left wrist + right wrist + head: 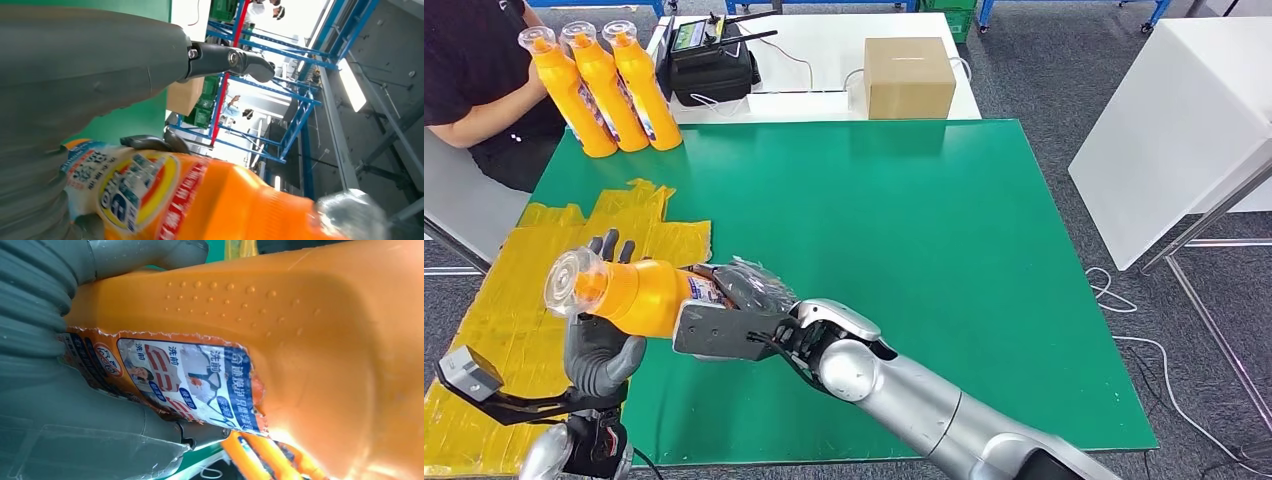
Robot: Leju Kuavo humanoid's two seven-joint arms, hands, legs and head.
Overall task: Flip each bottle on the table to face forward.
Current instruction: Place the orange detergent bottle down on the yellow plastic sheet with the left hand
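An orange bottle (639, 295) with a clear cap lies sideways in the air over the near left of the green table (904, 220), cap pointing left. My right hand (734, 318) grips its base end; in the right wrist view the label (190, 375) of the bottle (310, 340) sits between the thumb and the fingers of my right hand (40, 345). My left hand (599, 350) is under the bottle's neck with fingers upright behind it. In the left wrist view the thumb (100, 60) stands apart from the bottle (210, 200). Three more orange bottles (604, 90) stand at the far left corner.
A person in black (474, 80) sits at the far left with an arm by the three bottles. A yellow sheet (514, 300) covers the table's left edge. Beyond the table are a black bag (714, 65) and a cardboard box (909, 75). A white table (1164, 130) stands right.
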